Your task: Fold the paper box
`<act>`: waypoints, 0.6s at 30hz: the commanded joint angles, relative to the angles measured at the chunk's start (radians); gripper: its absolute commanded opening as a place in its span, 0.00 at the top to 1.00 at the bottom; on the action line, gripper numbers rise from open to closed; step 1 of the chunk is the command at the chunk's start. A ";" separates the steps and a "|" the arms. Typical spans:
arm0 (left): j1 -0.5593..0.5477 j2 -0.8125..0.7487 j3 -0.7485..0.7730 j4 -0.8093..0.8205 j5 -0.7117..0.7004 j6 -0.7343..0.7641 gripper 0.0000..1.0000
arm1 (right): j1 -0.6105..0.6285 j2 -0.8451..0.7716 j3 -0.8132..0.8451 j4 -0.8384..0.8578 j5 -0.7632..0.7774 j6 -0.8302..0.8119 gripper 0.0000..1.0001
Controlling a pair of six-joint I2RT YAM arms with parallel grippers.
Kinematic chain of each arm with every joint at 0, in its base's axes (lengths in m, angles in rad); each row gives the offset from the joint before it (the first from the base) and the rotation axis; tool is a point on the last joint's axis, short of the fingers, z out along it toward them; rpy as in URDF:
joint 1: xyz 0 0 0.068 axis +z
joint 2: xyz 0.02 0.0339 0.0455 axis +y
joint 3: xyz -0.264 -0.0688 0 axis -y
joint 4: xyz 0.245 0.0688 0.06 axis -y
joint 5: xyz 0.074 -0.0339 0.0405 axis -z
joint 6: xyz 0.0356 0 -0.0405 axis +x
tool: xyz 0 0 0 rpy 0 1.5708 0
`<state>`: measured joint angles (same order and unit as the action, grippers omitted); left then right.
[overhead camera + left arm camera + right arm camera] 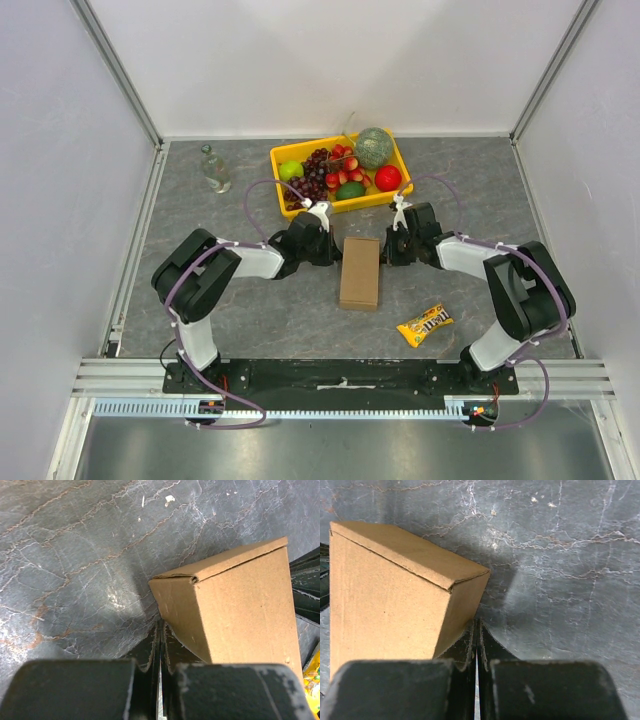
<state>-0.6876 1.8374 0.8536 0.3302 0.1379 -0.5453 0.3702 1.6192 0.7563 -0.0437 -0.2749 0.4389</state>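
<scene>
Left gripper (160,630), closed, sits beside paper box (245,610) edge.

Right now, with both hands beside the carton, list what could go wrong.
1. The left hand and right hand sit shut, right beside opposite sides of the paper box; an uneven push could twist or slide it.
2. The lid corner shows a small gap in the left wrist view, so the flap may spring open.
3. The fruit tray lies just beyond both hands; reaching forward could bump it.
</scene>
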 commanded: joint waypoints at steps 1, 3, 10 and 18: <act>-0.021 0.029 0.010 -0.056 0.032 0.002 0.98 | -0.001 0.018 0.017 0.073 -0.069 0.030 1.00; -0.021 0.022 -0.005 -0.066 0.014 -0.007 0.98 | -0.002 0.008 0.006 0.059 -0.028 0.034 1.00; 0.002 -0.058 -0.189 -0.054 -0.044 -0.103 0.98 | -0.001 -0.097 -0.075 -0.058 0.121 0.029 1.00; -0.039 -0.089 -0.251 -0.005 -0.037 -0.133 0.98 | 0.022 -0.185 -0.158 -0.027 0.050 0.070 1.00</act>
<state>-0.6960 1.7237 0.6426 0.4595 0.1307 -0.6582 0.3725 1.4651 0.6262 -0.0826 -0.1867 0.4850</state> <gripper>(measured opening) 0.025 0.004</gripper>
